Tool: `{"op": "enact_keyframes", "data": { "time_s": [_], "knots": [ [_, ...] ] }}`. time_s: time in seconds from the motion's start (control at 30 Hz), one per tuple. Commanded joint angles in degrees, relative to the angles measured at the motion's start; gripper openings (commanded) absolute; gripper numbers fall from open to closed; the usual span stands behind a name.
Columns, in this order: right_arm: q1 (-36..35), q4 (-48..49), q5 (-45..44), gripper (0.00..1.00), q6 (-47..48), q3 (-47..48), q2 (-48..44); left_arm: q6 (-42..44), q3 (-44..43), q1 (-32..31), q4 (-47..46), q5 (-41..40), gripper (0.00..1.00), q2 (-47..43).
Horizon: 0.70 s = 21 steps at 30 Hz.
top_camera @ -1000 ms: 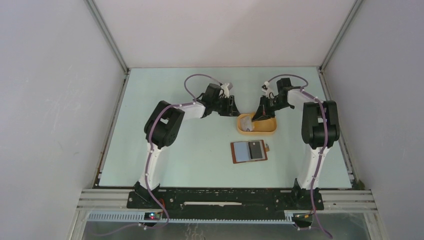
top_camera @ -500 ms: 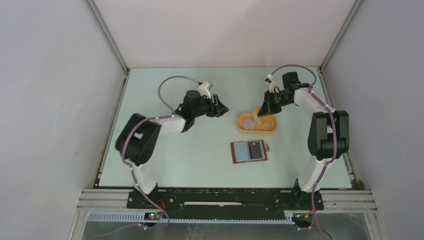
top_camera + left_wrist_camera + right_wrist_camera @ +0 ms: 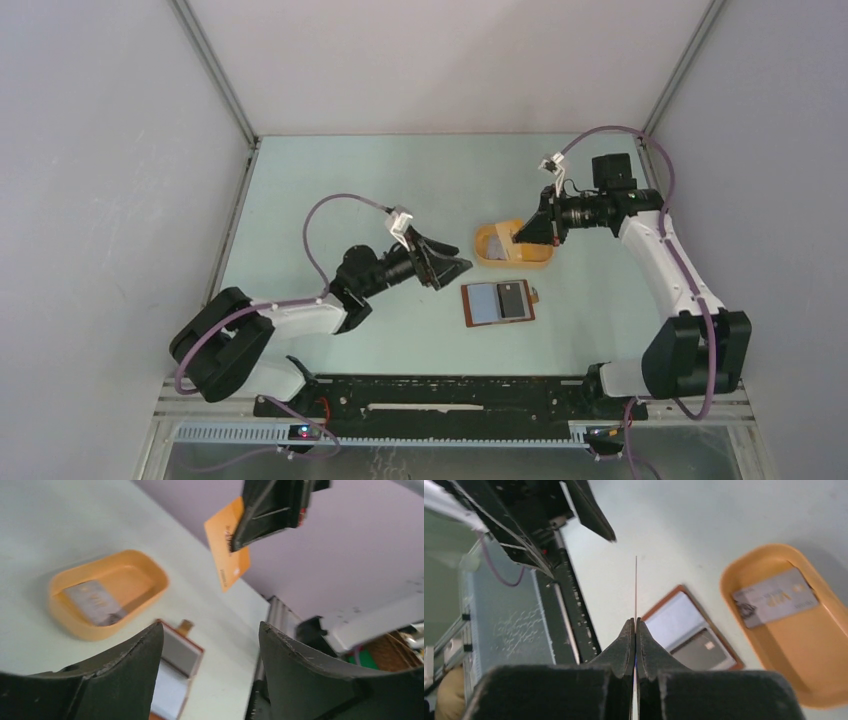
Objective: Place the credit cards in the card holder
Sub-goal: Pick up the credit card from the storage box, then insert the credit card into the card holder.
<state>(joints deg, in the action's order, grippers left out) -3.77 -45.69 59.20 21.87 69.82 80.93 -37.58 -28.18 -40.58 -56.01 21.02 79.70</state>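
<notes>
The card holder [image 3: 498, 302] lies open on the table in front of the orange tray [image 3: 513, 264]. A dark grey card [image 3: 701, 650] sits in its right half. My right gripper [image 3: 524, 233] is shut on an orange credit card [image 3: 227, 545] and holds it upright in the air over the tray's front. In the right wrist view this card [image 3: 636, 590] shows edge-on between the closed fingers. A pale grey card [image 3: 774, 597] lies flat in the tray. My left gripper [image 3: 455, 268] is open and empty, just left of the card holder [image 3: 175, 655].
The orange oval tray [image 3: 725, 587] stands behind the card holder, also in the left wrist view [image 3: 65, 620]. The black base rail [image 3: 450, 395] runs along the near edge. Walls close in the table on three sides.
My left arm swung from behind the tray forward and up; its gripper now sits left of the card holder. My right arm extended and lifted the orange card up from the tray.
</notes>
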Motion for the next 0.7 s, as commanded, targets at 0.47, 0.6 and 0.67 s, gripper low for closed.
{"op": "enact_keyframes", "data": {
  "time_s": [0.47,0.6,0.67],
  "knots": [
    [-8.2,5.7,21.9,0.0,-0.5,-7.1,-9.4,7.0,1.9,-13.6,-27.8,-3.3,0.72,6.0],
    [-8.8,5.5,21.0,0.0,-0.2,-7.1,-9.3,5.4,1.0,-13.7,-28.3,-2.4,0.65,7.2],
    [-9.0,5.6,20.3,0.0,0.0,-7.1,-9.2,4.8,0.6,-13.8,-28.5,-1.8,0.62,7.3]
  ]
}}
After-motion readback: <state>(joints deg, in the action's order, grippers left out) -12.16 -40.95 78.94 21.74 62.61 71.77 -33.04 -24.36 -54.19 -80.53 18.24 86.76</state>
